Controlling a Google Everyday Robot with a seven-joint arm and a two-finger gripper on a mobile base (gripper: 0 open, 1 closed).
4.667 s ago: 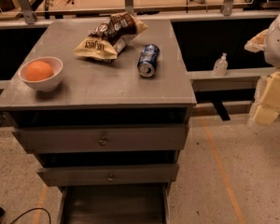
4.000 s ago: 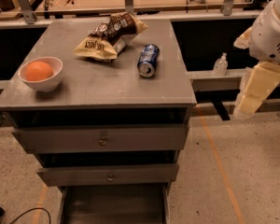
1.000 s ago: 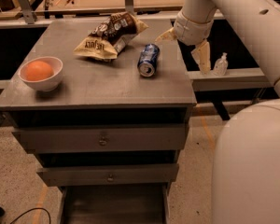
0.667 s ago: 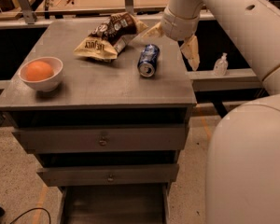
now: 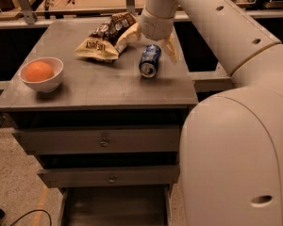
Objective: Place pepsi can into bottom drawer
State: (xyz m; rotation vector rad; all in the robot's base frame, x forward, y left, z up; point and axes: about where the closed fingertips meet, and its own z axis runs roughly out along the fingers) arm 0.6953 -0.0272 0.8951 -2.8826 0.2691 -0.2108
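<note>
Just under the wide-spread cream gripper [image 5: 153, 45] lies the small blue metal pepsi can [image 5: 150, 61], near the grey cabinet top [image 5: 108, 86]'s right edge. Far below, the deep grey bottom drawer [image 5: 115, 207] sits open.

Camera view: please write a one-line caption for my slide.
End effector open over the pepsi can lying on the cabinet top; bottom drawer open below.

Snack bag [image 5: 105, 40]: brown and yellow, crumpled, lying at the back of the cabinet top [image 5: 108, 86].
Bowl [image 5: 54, 78]: white, front-left, well apart from the bag.
Orange [image 5: 39, 71]: sitting in the bowl.
Top drawer [image 5: 61, 141]: grey, small round knob.
Middle drawer [image 5: 75, 177]: grey, same knob.
Cable [image 5: 24, 215]: black, curling on speckled floor, bottom-left.
</note>
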